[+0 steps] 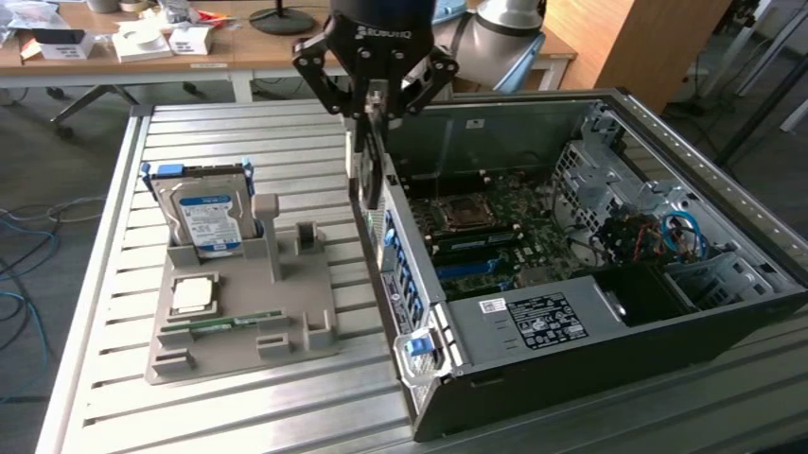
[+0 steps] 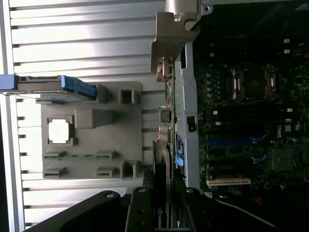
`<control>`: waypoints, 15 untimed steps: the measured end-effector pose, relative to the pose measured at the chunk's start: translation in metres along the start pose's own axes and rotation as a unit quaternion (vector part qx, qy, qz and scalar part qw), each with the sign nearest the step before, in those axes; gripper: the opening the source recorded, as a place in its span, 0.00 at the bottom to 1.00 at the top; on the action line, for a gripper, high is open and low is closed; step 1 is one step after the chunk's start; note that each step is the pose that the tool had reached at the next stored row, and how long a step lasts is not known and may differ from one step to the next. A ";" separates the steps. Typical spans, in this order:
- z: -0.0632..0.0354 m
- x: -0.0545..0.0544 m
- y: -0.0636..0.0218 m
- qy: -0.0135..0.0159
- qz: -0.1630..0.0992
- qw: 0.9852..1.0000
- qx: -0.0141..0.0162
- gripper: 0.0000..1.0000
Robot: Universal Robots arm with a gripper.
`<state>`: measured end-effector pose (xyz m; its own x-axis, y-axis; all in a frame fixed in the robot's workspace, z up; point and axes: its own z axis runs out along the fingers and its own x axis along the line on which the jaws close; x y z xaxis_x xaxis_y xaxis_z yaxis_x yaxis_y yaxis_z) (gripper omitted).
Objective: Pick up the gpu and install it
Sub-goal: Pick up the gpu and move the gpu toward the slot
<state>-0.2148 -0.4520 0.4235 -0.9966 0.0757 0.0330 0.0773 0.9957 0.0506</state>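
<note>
- At the open computer case's (image 1: pixel 505 378) edge, the gripper (image 1: pixel 373 112) is clamping the gpu (image 1: pixel 366 165), which is hanging on edge — lifted clear of the gray holder (image 1: pixel 240 312).
- The install step seems to be in hand — seating is calling for lining the card up with a motherboard (image 1: pixel 505 218) slot.

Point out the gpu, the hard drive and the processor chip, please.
gpu (image 1: pixel 367 175): exterior view, the card's hanging edge.
hard drive (image 1: pixel 208 219): exterior view, its blue-white label.
processor chip (image 1: pixel 192 295): exterior view, its silver lid.

Pincer (image 1: pixel 371 112) downward, tight on gpu (image 1: pixel 366 178)
</note>
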 end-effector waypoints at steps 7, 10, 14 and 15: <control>-0.0008 -0.028 0.0022 0.000 0.000 1.000 -0.004 0.26; -0.0011 -0.040 0.0031 0.000 0.000 1.000 -0.006 0.26; -0.0016 -0.056 0.0044 0.000 0.000 1.000 -0.007 0.26; -0.0017 -0.060 0.0047 0.001 0.000 1.000 -0.007 0.26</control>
<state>-0.1542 -0.4520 0.4235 -0.9966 0.0753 0.0340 0.0774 0.9949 0.0645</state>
